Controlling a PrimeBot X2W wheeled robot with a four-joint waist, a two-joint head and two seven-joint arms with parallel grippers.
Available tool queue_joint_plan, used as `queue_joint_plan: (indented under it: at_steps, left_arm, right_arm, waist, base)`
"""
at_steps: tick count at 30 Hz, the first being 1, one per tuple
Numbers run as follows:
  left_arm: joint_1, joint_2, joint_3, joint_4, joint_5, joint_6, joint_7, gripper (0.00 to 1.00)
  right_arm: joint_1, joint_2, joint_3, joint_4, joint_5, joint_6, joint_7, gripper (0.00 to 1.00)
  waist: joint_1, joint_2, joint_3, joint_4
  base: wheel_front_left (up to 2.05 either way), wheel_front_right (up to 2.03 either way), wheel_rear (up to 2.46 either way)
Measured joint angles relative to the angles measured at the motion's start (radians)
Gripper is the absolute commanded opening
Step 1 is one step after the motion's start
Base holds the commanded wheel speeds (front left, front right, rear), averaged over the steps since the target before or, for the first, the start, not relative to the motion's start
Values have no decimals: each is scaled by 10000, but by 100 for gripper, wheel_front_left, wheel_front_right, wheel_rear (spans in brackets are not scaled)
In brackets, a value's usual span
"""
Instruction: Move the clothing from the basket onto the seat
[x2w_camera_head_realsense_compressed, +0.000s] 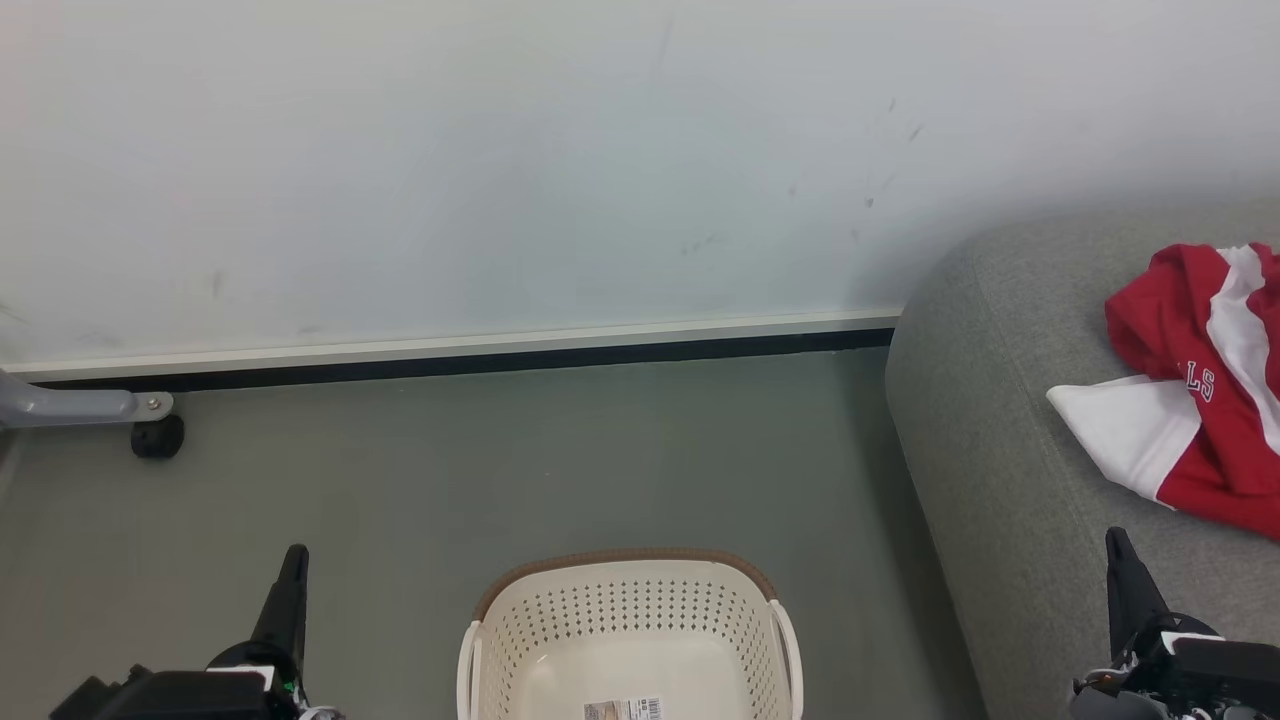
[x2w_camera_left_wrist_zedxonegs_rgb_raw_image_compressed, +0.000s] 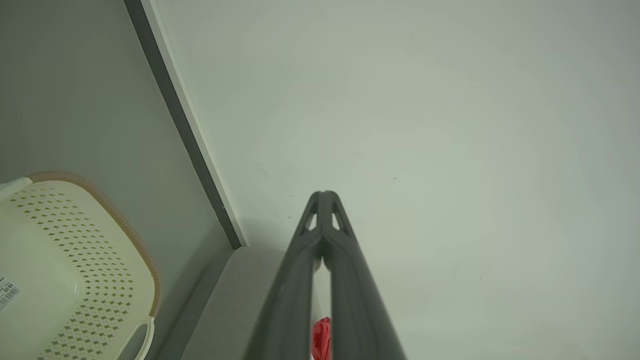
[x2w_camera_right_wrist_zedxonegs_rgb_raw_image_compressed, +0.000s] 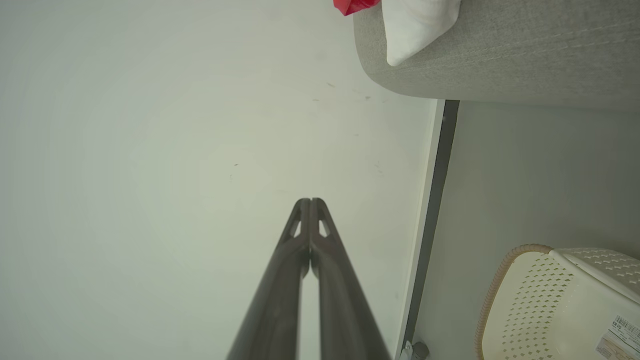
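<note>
The red and white clothing (x2w_camera_head_realsense_compressed: 1205, 385) lies crumpled on the grey seat (x2w_camera_head_realsense_compressed: 1000, 420) at the right, its lettering ending "LS" facing up. A white corner of the clothing (x2w_camera_right_wrist_zedxonegs_rgb_raw_image_compressed: 417, 25) hangs at the seat's rounded edge (x2w_camera_right_wrist_zedxonegs_rgb_raw_image_compressed: 500, 65) in the right wrist view. The cream basket (x2w_camera_head_realsense_compressed: 630, 640) with its brown rim stands on the floor at the bottom centre, with nothing but a barcode label inside. My left gripper (x2w_camera_head_realsense_compressed: 293, 560) is shut at the lower left, holding nothing. My right gripper (x2w_camera_head_realsense_compressed: 1117, 545) is shut at the lower right, over the seat's front, holding nothing.
A pale wall (x2w_camera_head_realsense_compressed: 500, 170) with a dark skirting strip (x2w_camera_head_realsense_compressed: 460, 362) runs behind the grey floor (x2w_camera_head_realsense_compressed: 500, 470). A grey metal leg on a black castor (x2w_camera_head_realsense_compressed: 157, 436) stands at the far left by the wall.
</note>
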Motion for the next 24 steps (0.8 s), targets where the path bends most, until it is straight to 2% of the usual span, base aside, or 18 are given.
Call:
queue_joint_plan:
  at_steps: [24]
  left_arm:
    - [-1, 0, 0, 2, 0, 0, 0, 0]
  right_arm:
    - [3, 0, 0, -6, 2, 0, 0, 0]
  waist:
    - [0, 0, 0, 0]
  base:
    - [0, 0, 0]
